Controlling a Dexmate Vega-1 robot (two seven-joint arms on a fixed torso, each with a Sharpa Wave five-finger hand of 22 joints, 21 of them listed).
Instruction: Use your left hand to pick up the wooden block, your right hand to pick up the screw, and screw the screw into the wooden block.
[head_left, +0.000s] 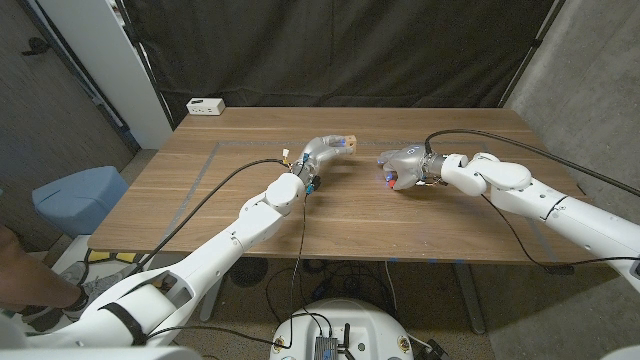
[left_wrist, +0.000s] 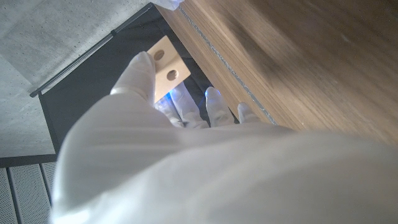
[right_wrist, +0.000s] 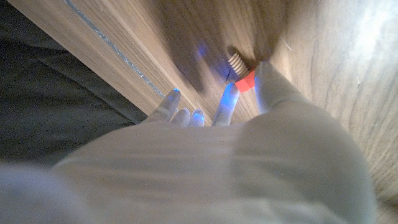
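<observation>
The wooden block (head_left: 343, 143) is being held by the left hand (head_left: 322, 152) above the middle of the bench (head_left: 230, 205), toward its far half; in the left wrist view the block (left_wrist: 165, 67) is being gripped between the thumb and the other fingers (left_wrist: 214, 106), with two round holes showing on its pale face. The right hand (head_left: 402, 167) is being held just to the right of the left hand, the two apart, with a small gap between them over the bench top. In the right wrist view the screw (right_wrist: 240, 70) is between a finger and the thumb of the right hand, not yet gripped: a red head and a pale ribbed shank are being shown, the shank pointing away from the palm. Whether the screw tip is touching the bench is not being made clear, the picture being blurred. A white box (head_left: 205, 106) is lying at the far left corner of the bench. A blue stool (head_left: 78, 198) is standing on the floor left of the bench.
</observation>
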